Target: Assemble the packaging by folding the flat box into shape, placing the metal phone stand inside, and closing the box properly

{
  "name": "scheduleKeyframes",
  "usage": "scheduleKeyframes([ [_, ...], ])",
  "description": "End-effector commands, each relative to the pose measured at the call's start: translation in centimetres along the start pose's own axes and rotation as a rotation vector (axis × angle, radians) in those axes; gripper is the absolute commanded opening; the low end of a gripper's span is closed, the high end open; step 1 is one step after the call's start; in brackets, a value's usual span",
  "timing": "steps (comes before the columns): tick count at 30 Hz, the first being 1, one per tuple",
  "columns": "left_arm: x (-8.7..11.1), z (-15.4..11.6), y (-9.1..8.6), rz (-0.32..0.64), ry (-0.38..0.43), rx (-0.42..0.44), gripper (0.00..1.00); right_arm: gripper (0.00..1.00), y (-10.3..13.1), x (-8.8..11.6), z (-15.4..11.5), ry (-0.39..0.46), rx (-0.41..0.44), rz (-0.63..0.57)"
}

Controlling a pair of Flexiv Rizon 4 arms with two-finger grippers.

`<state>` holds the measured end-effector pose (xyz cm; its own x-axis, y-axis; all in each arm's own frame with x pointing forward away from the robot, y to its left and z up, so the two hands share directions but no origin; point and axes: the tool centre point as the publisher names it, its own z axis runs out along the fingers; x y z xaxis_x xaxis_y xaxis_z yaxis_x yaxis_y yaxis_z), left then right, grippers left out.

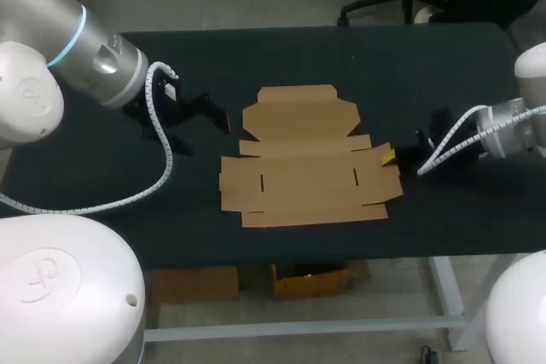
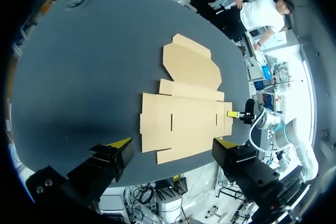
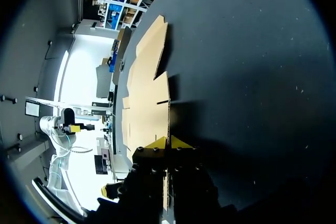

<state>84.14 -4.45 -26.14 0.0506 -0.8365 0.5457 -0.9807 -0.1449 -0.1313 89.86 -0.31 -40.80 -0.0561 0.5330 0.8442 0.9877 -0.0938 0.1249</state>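
The flat brown cardboard box lies unfolded in the middle of the black table, its lid panel toward the far side. My right gripper is shut, its yellow tips together at the box's right side flap, which stands slightly raised. In the right wrist view the right gripper meets the edge of the cardboard; whether the flap is pinched is unclear. My left gripper hangs open left of the box, apart from it. From the left wrist, the left gripper is spread wide over the cardboard. What is likely the phone stand shows near the table's far left corner.
The black table has bare surface on all sides of the box. A small grey object sits near a far corner of the table, likely the phone stand. The front edge runs just below the box.
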Motion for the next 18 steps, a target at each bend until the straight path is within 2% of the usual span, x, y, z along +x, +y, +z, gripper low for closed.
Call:
scheduleKeyframes([
  [1,0.02,0.09,-0.11,-0.001,-0.003,-0.002,1.0,0.0,0.06,-0.12,-0.07,0.006,0.005,0.002],
  [18,-0.01,0.12,-0.2,-0.003,-0.002,-0.002,1.0,0.0,-0.36,-0.18,-0.01,0.015,-0.003,0.017],
])
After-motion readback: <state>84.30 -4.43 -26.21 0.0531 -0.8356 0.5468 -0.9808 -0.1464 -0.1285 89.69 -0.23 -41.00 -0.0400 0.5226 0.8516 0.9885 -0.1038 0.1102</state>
